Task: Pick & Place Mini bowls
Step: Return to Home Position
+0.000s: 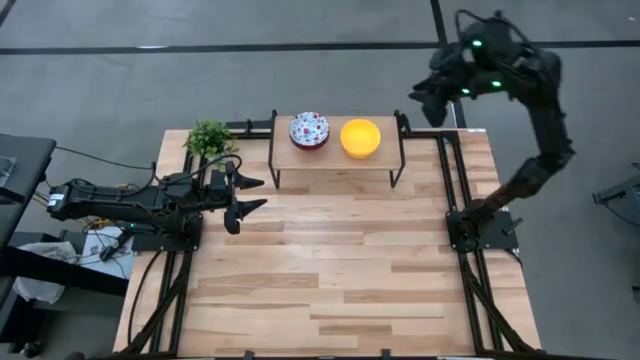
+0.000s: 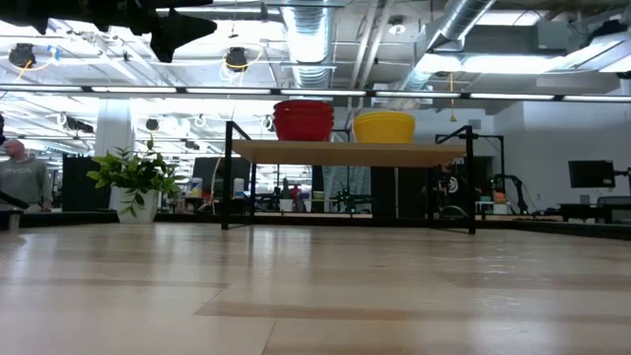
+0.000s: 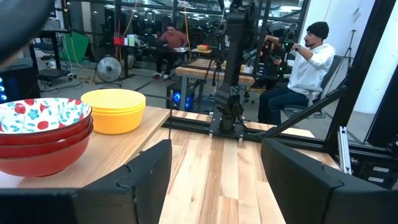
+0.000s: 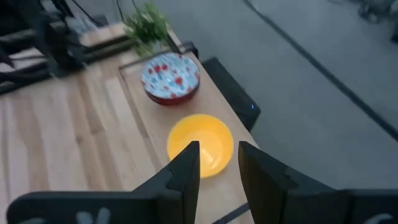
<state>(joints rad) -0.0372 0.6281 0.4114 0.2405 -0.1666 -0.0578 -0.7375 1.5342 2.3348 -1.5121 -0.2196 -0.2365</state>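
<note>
Two stacks of mini bowls rest on their bases on a small raised wooden shelf (image 1: 335, 155) at the table's far side. One stack is white with a floral pattern inside and red outside (image 1: 309, 130) (image 3: 37, 127) (image 4: 171, 78). The other stack is plain yellow (image 1: 360, 138) (image 3: 115, 111) (image 4: 200, 144). My left gripper (image 1: 250, 195) (image 3: 214, 180) is open, level above the table, left of the shelf and near its front. My right gripper (image 1: 425, 103) (image 4: 217, 165) is open and raised high, right of and beyond the shelf, slanting down toward the yellow stack.
A small green plant (image 1: 209, 139) (image 2: 138, 177) stands at the table's far left corner. The shelf has black metal legs (image 2: 229, 177). Bare wooden tabletop (image 1: 330, 270) lies in front of the shelf. People sit in the room beyond (image 3: 305, 68).
</note>
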